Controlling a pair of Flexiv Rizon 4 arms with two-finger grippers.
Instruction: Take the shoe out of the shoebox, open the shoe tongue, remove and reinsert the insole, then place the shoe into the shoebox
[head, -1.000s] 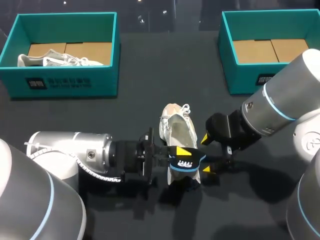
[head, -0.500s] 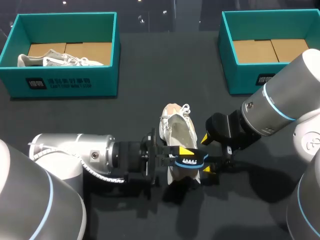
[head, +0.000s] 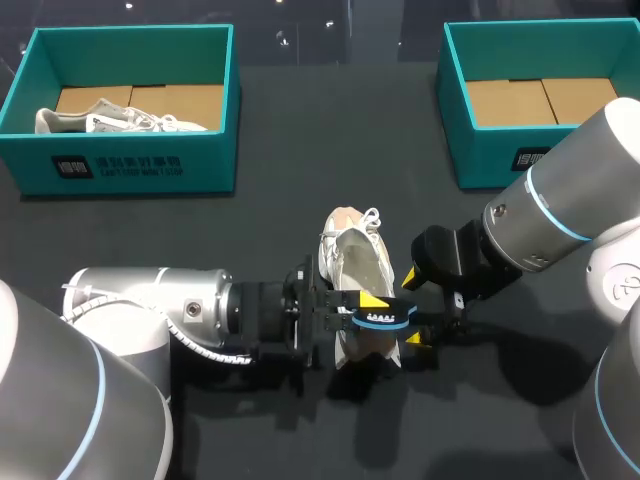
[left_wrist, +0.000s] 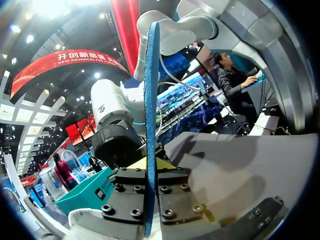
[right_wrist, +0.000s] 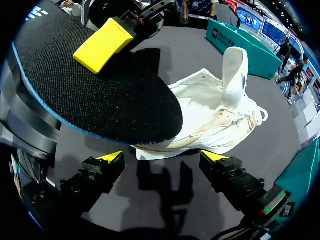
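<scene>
The left gripper (left_wrist: 150, 197) is clamped on the blue-edged insole (left_wrist: 151, 90), held edge-on between its fingers. The right gripper (right_wrist: 162, 157) has its fingers apart, with the white shoe (right_wrist: 210, 110) just ahead, apparently untouched.

white shoe (head: 355, 262), black blue-edged insole (right_wrist: 100, 100)

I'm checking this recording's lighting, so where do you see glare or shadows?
Head view: the shoe throws a shadow on the dark table. Left wrist view: ceiling lamps glare above the insole held in the left tool. Right wrist view: a dark shadow lies on the table just ahead of the right tool, beside the shoe.
</scene>
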